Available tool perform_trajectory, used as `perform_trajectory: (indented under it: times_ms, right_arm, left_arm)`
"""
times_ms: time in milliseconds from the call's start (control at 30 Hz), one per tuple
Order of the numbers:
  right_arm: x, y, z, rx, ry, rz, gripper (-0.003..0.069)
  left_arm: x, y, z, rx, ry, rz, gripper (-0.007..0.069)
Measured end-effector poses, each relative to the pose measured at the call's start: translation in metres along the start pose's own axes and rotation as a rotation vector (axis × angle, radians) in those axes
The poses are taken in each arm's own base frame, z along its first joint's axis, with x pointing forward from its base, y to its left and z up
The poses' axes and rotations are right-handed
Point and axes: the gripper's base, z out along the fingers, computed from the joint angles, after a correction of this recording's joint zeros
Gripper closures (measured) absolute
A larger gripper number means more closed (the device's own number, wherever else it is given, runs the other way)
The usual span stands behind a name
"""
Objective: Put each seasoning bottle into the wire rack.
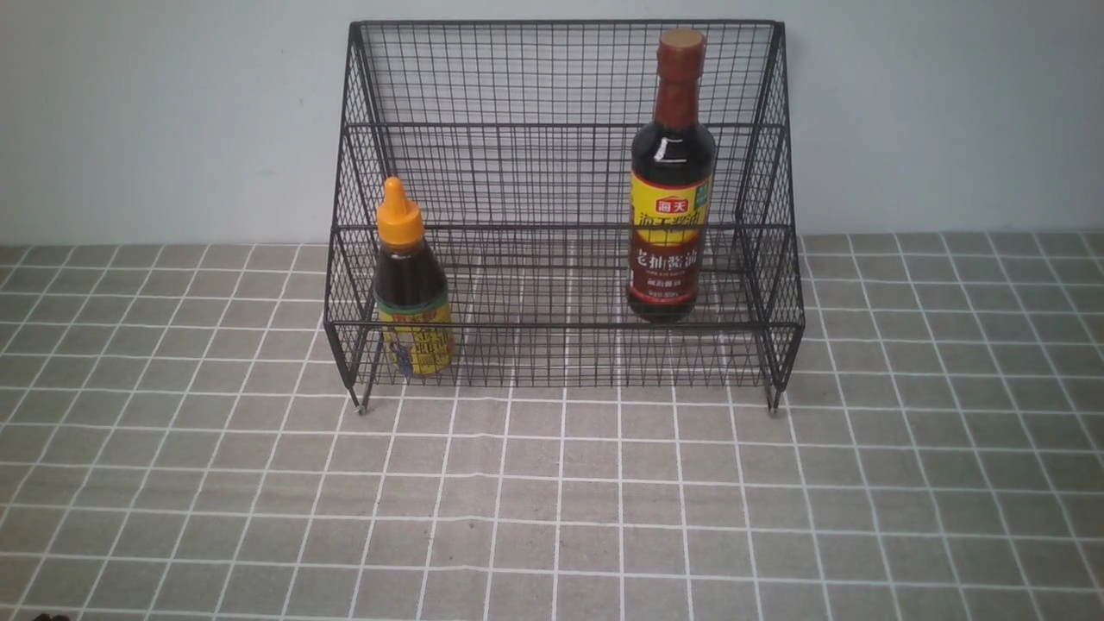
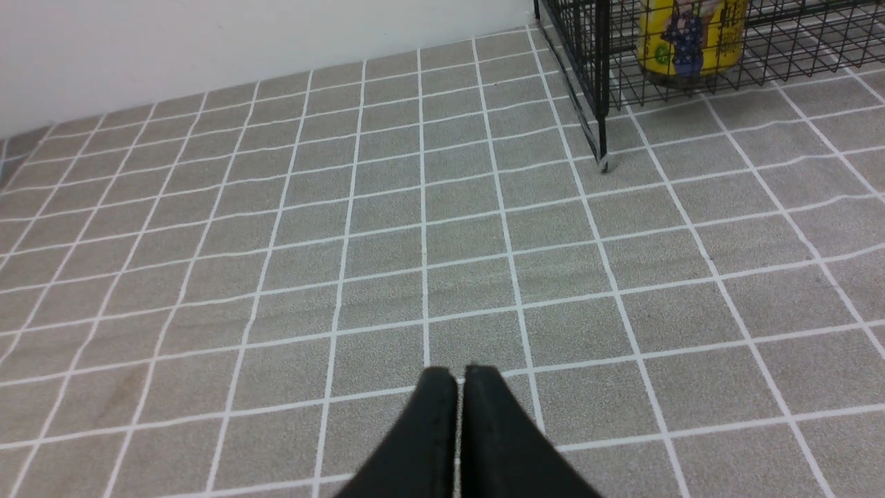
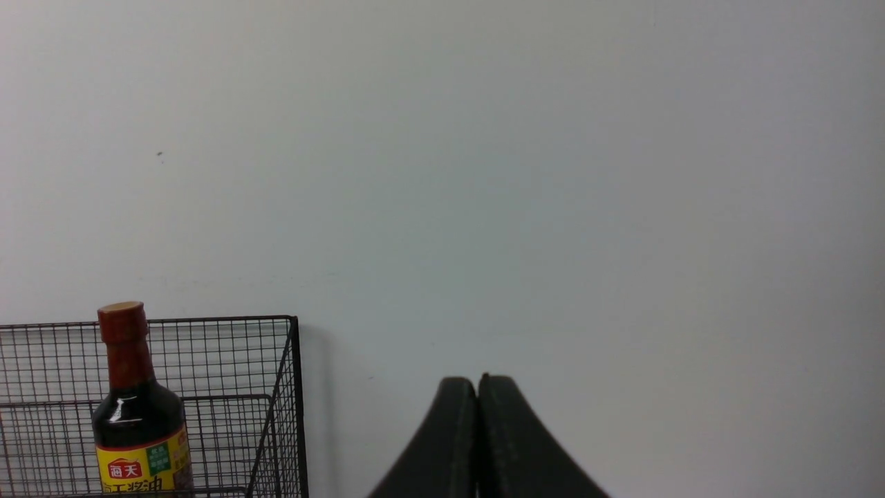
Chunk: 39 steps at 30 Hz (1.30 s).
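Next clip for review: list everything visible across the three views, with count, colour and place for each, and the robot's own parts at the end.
wire rack: one, black mesh, on the cloth against the back wall.
tall soy sauce bottle: one, dark with brown-red neck wrap and yellow-and-red label, upright inside the rack, on its right.
squat sauce bottle: one, dark with orange nozzle cap and yellow label, upright in the rack's front left corner.
tablecloth: one, grey-beige with white grid lines, covering the table.
wall: one, pale grey-white, behind the rack.
left hand: one, black, shut, empty, above the cloth short of the rack's corner.
right hand: one, black, shut, empty, seen against the wall.
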Motion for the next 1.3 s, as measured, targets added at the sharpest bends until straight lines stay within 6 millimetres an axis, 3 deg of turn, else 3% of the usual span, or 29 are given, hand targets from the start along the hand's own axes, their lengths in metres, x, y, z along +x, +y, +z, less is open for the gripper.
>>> perform_trajectory:
  times_ms: [933, 1000, 1167, 1300]
  right_arm:
    - [0.0, 0.0, 0.0, 0.002, 0.0, -0.011, 0.0669]
    - [0.005, -0.002, 0.002, 0.014, 0.014, -0.049, 0.0669]
    - [0.04, -0.007, 0.009, 0.026, 0.125, -0.132, 0.0669]
    - [0.081, -0.008, 0.013, -0.029, 0.249, -0.137, 0.0669]
  left_arm:
    - [0.0, 0.0, 0.0, 0.0, 0.0, 0.0, 0.0631]
    - [0.0, 0.0, 0.0, 0.0, 0.0, 0.0, 0.0631]
    - [0.0, 0.0, 0.0, 0.0, 0.0, 0.0, 0.0631]
    - [0.0, 0.0, 0.0, 0.0, 0.0, 0.0, 0.0631]
